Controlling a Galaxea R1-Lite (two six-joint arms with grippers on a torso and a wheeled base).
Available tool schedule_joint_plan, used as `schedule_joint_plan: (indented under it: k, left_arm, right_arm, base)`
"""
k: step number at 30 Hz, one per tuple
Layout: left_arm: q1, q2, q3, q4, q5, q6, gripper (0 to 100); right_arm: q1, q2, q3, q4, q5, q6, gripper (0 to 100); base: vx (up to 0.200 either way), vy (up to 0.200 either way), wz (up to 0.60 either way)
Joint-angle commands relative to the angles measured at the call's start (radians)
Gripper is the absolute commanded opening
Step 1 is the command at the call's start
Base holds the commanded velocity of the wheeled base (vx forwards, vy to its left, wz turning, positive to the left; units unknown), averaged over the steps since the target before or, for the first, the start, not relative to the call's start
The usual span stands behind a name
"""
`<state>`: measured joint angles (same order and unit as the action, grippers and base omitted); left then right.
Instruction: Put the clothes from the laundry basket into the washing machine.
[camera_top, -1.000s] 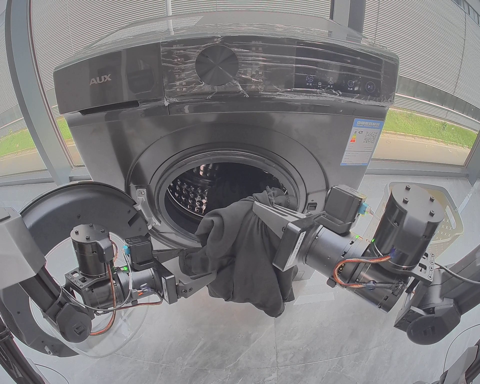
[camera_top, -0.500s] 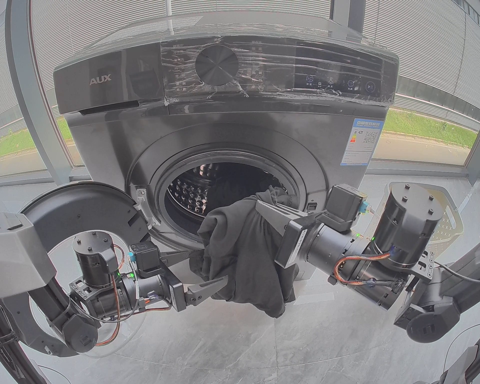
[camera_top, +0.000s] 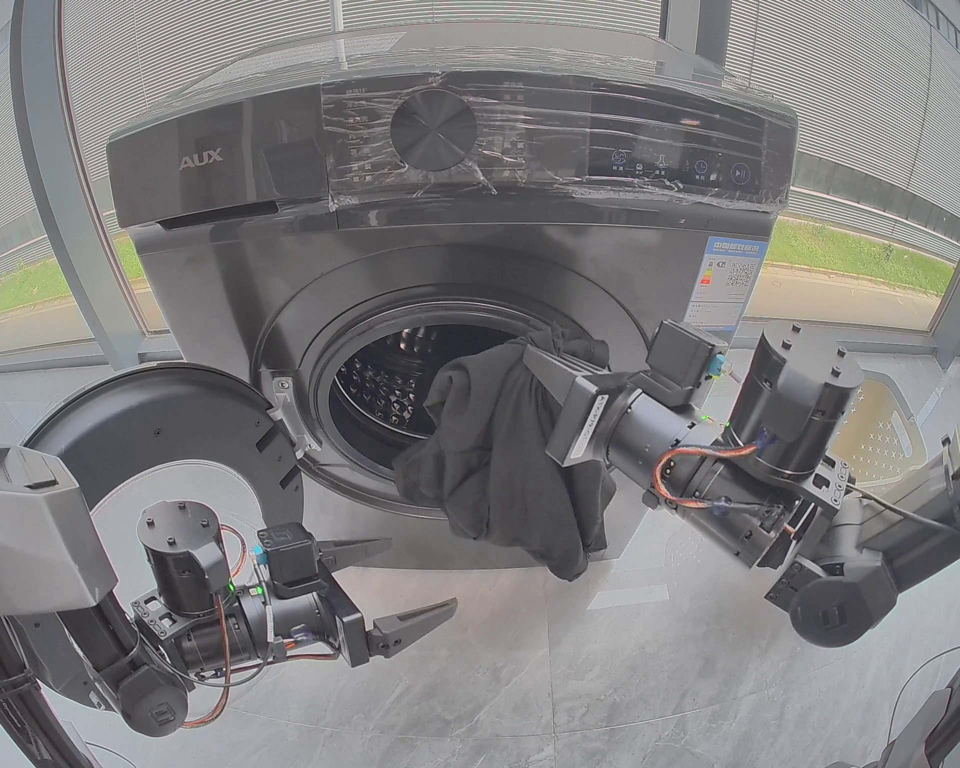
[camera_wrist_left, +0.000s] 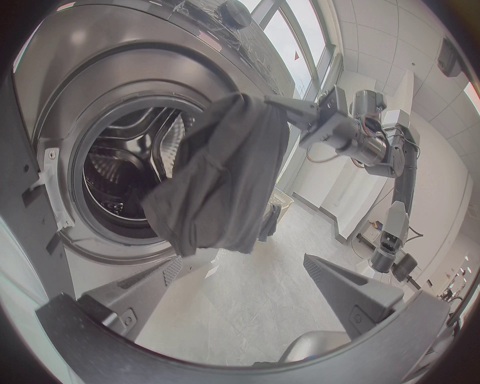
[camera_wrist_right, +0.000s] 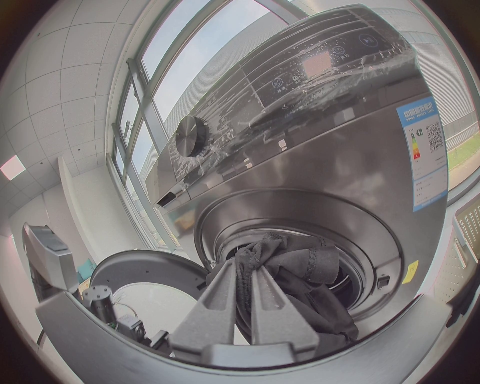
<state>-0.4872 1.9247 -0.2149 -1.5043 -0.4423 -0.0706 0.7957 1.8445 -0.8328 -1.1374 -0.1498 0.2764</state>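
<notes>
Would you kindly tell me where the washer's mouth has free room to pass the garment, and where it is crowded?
Free: the mouth's left half, between the door hinge and the dark garment; the floor between the left gripper and the garment's hem. Crowded: the mouth's right rim, where the right gripper holds the garment.

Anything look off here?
The dark garment pinched in the right end effector hangs mostly outside the washing machine's drum opening, with its lower end dangling below that opening. Wrinkled plastic film covers the control panel. The left end effector is open, low and apart from the garment.
</notes>
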Motion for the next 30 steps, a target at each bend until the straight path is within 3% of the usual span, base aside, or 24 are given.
schedule_joint_plan:
  k: [1,11,17,30]
  left_arm:
    - [-0.027,0.002,0.026,-0.004,0.002,-0.001,100]
    - [-0.059,0.137,-0.020,-0.007,0.008,-0.003,100]
    - [-0.073,0.171,-0.063,-0.007,0.013,-0.077,100]
    - [-0.088,0.292,-0.166,-0.007,0.093,-0.086,100]
  right_arm:
    - [0.002,0.041,-0.049,0.001,-0.004,-0.002,0]
    - [0.010,0.050,-0.062,-0.005,-0.004,-0.002,0]
    - [0.022,0.045,-0.058,-0.007,-0.005,-0.002,0]
    - [0.048,0.045,-0.058,-0.008,-0.005,-0.002,0]
  base:
    - [0.000,0.000,0.00]
    - [0.000,0.000,0.00]
    - [0.000,0.000,0.00]
    - [0.000,0.000,0.00]
